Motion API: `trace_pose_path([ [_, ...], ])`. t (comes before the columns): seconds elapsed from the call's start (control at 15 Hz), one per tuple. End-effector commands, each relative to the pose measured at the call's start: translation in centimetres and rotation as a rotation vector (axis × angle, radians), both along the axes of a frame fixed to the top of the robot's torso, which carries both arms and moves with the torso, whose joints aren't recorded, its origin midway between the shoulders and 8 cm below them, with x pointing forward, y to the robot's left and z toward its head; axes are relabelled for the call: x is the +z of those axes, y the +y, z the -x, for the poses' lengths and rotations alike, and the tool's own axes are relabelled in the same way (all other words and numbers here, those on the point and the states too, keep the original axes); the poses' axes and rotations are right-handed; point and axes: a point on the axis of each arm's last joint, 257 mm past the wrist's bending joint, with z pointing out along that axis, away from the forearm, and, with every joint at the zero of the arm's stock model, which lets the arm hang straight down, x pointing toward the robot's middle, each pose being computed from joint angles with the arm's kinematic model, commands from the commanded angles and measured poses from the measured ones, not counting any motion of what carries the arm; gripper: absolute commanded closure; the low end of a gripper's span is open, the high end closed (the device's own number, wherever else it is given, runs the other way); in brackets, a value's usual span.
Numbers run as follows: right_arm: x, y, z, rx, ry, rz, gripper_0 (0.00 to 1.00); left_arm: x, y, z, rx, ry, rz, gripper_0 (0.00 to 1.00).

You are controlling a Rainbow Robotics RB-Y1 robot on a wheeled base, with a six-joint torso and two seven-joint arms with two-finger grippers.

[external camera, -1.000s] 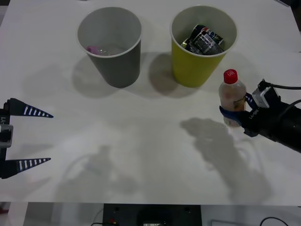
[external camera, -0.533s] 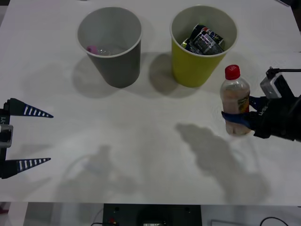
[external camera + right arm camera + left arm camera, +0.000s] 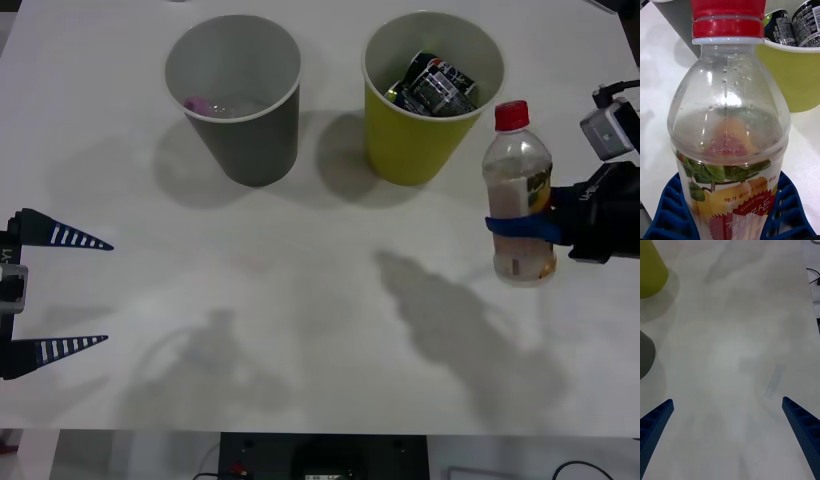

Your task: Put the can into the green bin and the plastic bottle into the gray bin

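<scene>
White tabletop (image 3: 300,300) is being cleared by the small red-capped clear plastic bottle (image 3: 520,195), which is being pinched around its middle by the right gripper (image 3: 525,230); the left gripper (image 3: 70,290) is being held spread.

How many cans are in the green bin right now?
3 cans show in the green bin: one nearer the right end effector, two beside it. More may lie hidden beneath.

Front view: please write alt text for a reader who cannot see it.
The right end effector holds the plastic bottle upright, lifted beside the green bin, which holds dark cans. The gray bin stands to that bin's left on the white table. The left end effector waits open at the left edge.
</scene>
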Motion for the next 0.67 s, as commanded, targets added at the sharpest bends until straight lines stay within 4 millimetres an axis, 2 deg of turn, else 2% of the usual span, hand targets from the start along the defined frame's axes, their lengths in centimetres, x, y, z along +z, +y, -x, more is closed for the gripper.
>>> trace_pose_path([
  [0.07, 1.6, 0.1, -0.3, 0.009, 0.017, 0.031, 1.0, 0.0, 0.0, 0.0, 0.0, 0.0, 0.0, 0.0],
  [0.33, 5.0, 1.0, -1.1, 0.064, -0.029, 0.101, 1.0, 0.0, 0.0, 0.0, 0.0, 0.0, 0.0, 0.0],
  [0.53, 7.8, 2.9, -2.3, 0.125, -0.067, 0.149, 1.0, 0.0, 0.0, 0.0, 0.0, 0.0, 0.0, 0.0],
  [0.67, 8.9, 4.3, -4.0, 0.147, -0.074, 0.166, 1.0, 0.0, 0.0, 0.0, 0.0, 0.0, 0.0, 0.0],
])
